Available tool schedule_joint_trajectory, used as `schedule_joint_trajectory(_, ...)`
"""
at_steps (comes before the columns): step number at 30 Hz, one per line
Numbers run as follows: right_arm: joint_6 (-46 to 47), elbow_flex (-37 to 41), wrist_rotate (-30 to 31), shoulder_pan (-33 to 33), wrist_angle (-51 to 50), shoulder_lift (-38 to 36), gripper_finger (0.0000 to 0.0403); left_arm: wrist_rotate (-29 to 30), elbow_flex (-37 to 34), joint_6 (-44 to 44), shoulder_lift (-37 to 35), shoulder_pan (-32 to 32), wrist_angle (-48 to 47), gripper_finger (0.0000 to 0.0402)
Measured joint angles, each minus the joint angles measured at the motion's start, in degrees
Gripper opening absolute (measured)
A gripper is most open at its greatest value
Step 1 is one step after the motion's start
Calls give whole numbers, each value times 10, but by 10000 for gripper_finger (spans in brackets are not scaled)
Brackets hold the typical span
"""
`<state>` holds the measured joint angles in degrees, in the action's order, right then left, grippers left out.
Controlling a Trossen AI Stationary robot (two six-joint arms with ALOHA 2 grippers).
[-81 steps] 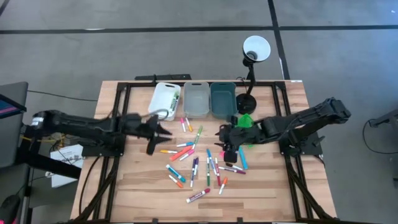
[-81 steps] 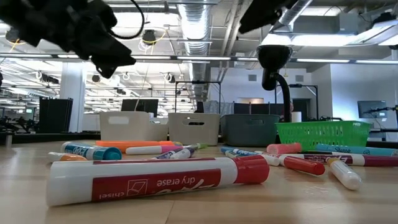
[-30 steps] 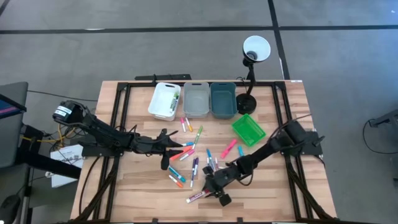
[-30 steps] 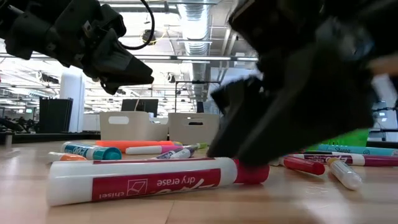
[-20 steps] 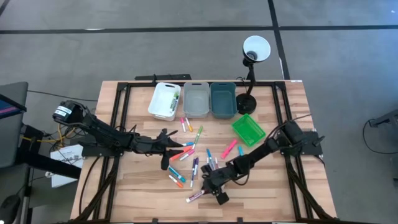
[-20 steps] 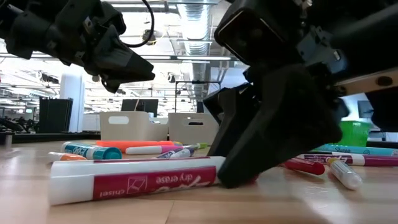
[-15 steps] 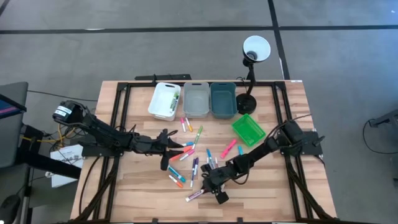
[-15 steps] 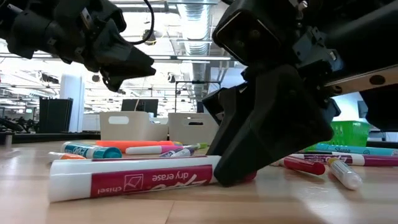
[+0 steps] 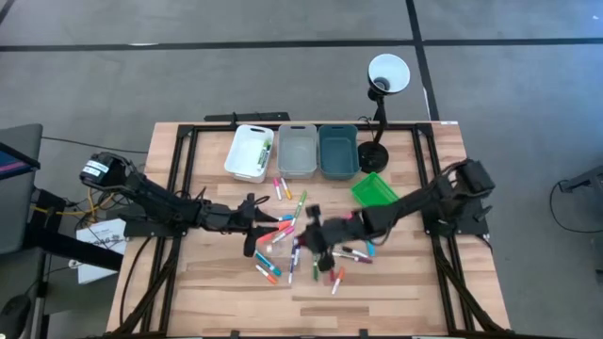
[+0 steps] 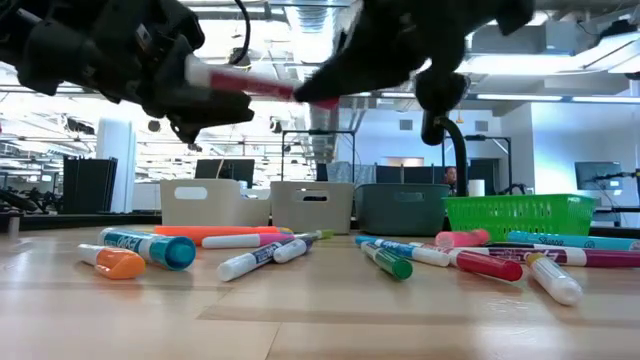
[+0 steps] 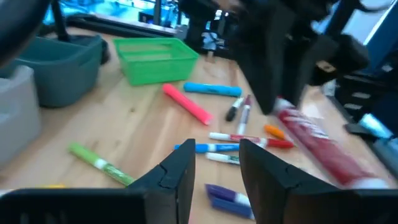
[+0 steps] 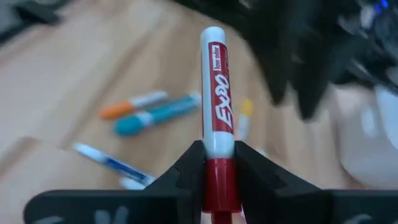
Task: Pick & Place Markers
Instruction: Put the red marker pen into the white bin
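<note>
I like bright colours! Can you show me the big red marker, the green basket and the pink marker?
red Expo marker [image 12: 216, 99]: right wrist view, its white printed barrel.
green basket [image 11: 155, 61]: left wrist view, its near side wall.
pink marker [image 11: 186, 104]: left wrist view, middle of its barrel.

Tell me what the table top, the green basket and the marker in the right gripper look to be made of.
Table top: looks like wood, pale planks with visible grain and seams, matte.
Green basket: probably plastic, bright uniform green with slotted lattice walls.
Red marker, clamped in the right gripper: likely smooth plastic, a glossy white barrel with a printed red label and a red cap end.
</note>
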<state>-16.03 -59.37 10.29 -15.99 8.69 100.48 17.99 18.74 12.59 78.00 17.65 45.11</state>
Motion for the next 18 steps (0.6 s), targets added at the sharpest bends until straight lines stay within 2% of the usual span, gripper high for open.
schedule_joint_trajectory(6, 23, 1, -42, 61, -51, 12, 62, -2, 0, -17, 0, -47, 0, 144)
schedule_joint_trajectory(12, -21, 1, -2, 83, -48, 36, 70, -78, 0, -22, 3, -100, -2, 194)
schedule_joint_trajectory(18, -52, 1, 4, 100, -20, 32, 64, -86, 0, -52, 24, -114, -5, 215)
